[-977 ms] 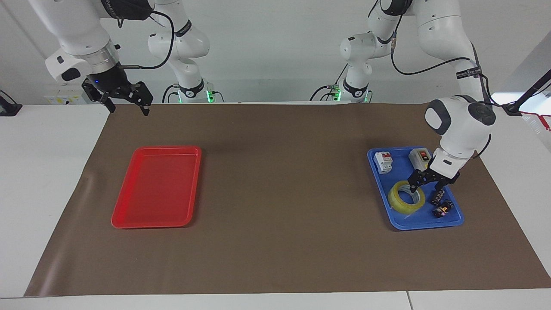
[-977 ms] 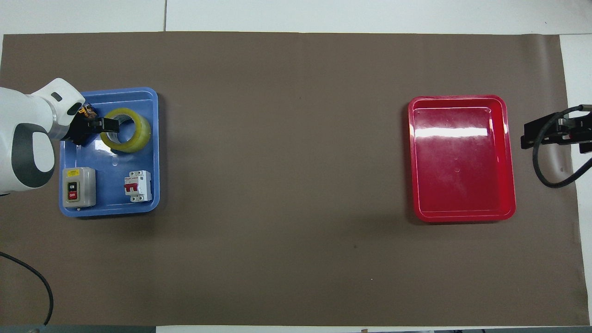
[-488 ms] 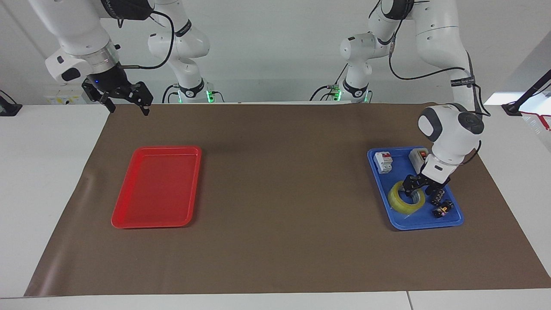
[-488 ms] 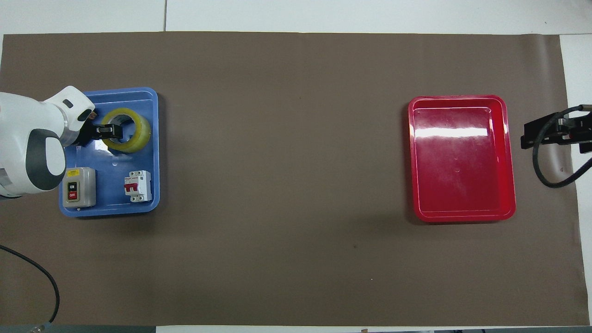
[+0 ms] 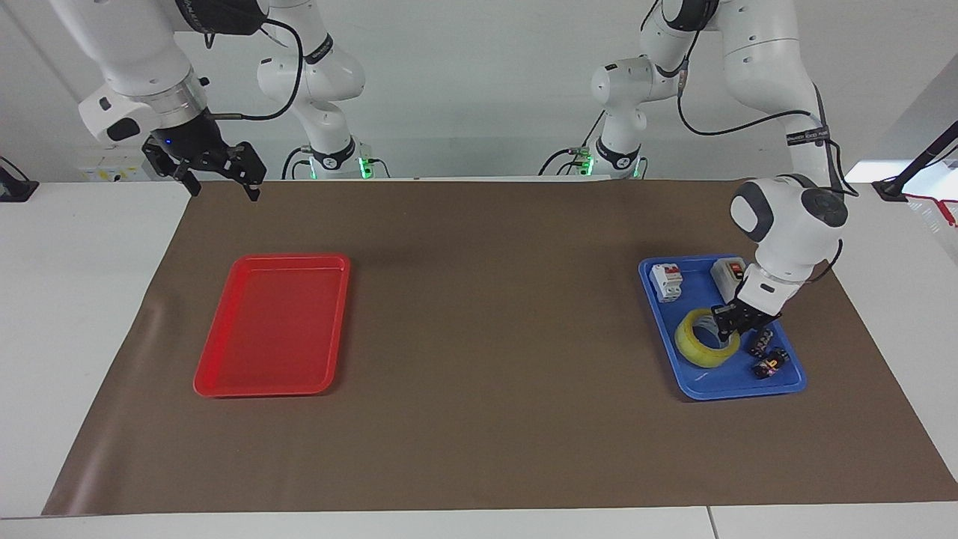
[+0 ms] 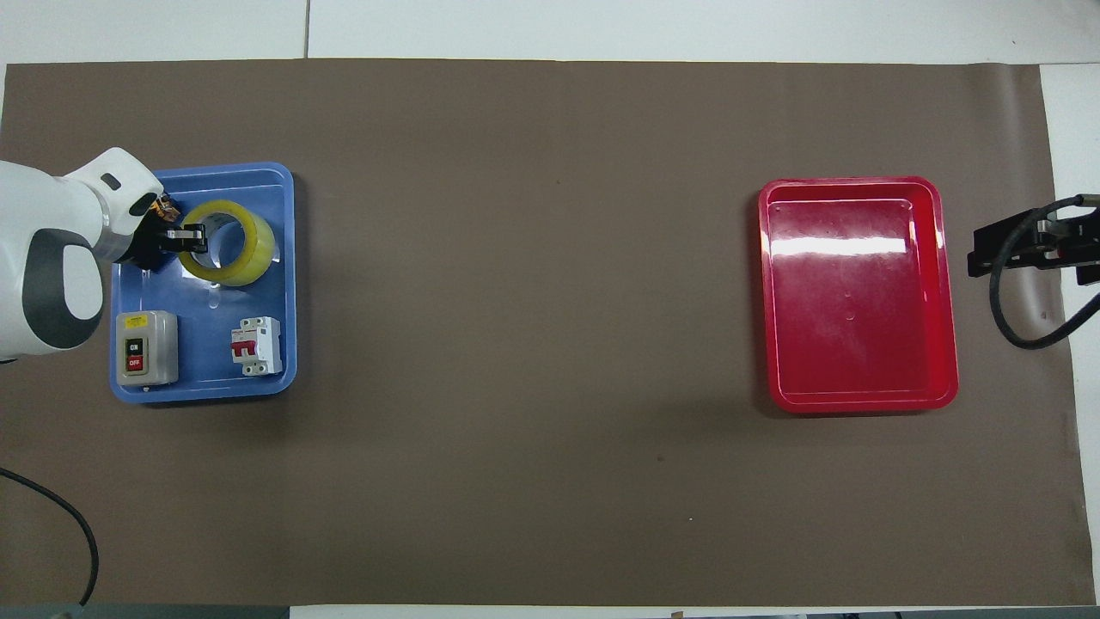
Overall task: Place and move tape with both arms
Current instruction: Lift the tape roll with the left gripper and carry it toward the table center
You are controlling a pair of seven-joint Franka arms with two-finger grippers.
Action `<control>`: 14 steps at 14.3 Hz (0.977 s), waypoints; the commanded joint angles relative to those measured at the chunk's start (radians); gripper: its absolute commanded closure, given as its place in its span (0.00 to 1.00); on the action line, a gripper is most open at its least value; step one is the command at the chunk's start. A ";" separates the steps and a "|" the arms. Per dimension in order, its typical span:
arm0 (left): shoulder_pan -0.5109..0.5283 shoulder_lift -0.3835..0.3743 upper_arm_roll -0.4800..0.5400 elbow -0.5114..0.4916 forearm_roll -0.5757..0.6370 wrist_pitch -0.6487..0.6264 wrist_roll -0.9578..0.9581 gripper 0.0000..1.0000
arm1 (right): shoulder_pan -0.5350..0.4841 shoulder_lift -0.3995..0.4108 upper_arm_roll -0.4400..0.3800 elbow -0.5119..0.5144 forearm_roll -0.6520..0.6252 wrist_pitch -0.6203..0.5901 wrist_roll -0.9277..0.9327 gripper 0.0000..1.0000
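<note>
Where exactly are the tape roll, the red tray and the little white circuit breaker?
tape [image 5: 692,346], facing view, yellowish outer band
red tray [image 6: 859,344], overhead view, bare floor
circuit breaker [image 6: 256,346], overhead view, white body

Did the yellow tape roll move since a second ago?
Yes. The translucent yellowish tape roll, gripped by the left gripper, has shifted slightly toward the arm, still in the blue tray.

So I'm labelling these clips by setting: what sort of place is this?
Most likely a robotics lab test bench: two fixed white arms at a table under a brown mat, with a blue tray of electrical switches and tape, plus a bare red tray.
</note>
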 commanded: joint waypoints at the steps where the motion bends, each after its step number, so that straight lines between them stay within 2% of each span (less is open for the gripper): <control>1: -0.054 -0.075 0.003 0.070 0.005 -0.174 -0.063 1.00 | -0.002 -0.003 0.001 -0.005 0.009 -0.004 -0.026 0.00; 8: -0.348 -0.086 0.005 0.064 0.026 -0.171 -0.477 1.00 | -0.002 -0.003 0.001 -0.005 0.009 -0.004 -0.026 0.00; 11: -0.500 -0.043 0.002 0.059 0.115 -0.098 -0.759 1.00 | -0.002 -0.003 0.001 -0.005 0.009 -0.004 -0.026 0.00; 14: -0.592 -0.007 0.002 0.059 0.115 -0.076 -0.839 1.00 | -0.002 -0.003 0.000 -0.005 0.009 -0.004 -0.026 0.00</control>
